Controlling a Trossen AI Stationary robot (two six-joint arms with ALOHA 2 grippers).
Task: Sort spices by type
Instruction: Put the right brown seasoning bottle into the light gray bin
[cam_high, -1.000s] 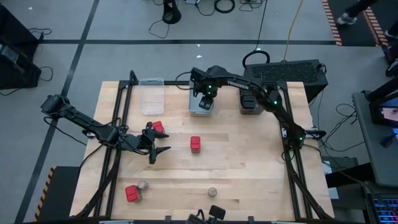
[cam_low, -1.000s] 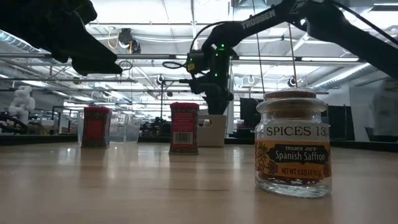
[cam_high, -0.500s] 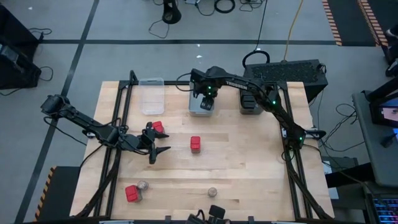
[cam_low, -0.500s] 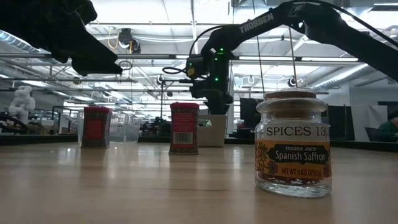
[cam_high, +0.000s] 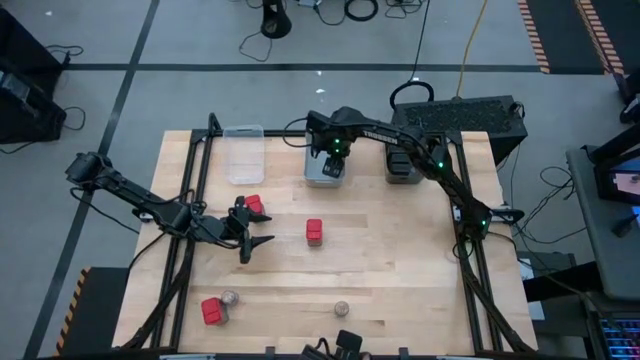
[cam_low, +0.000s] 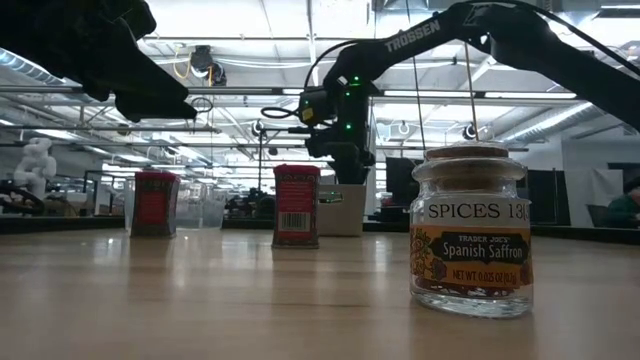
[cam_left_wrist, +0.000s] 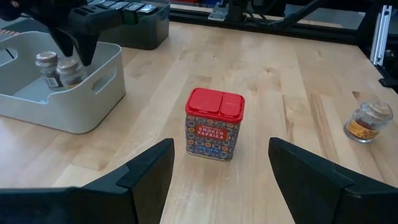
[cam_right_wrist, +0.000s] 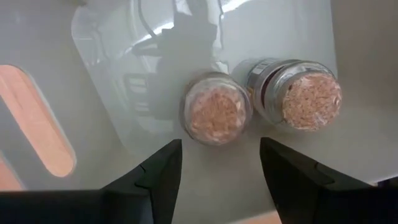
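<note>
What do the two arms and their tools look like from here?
Both arms are dark, slim and jointed. The right arm carries white TROSSEN lettering, green indicator lights and thin cables. Each tool, left tool and right tool, ends in two flat, tapered black fingers.

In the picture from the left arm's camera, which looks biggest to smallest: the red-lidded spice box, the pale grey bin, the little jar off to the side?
1. Pale grey bin, plainly largest.
2. Red-lidded spice box.
3. Little jar, though it sits farther off, so its true size against the box is unsure.
</note>
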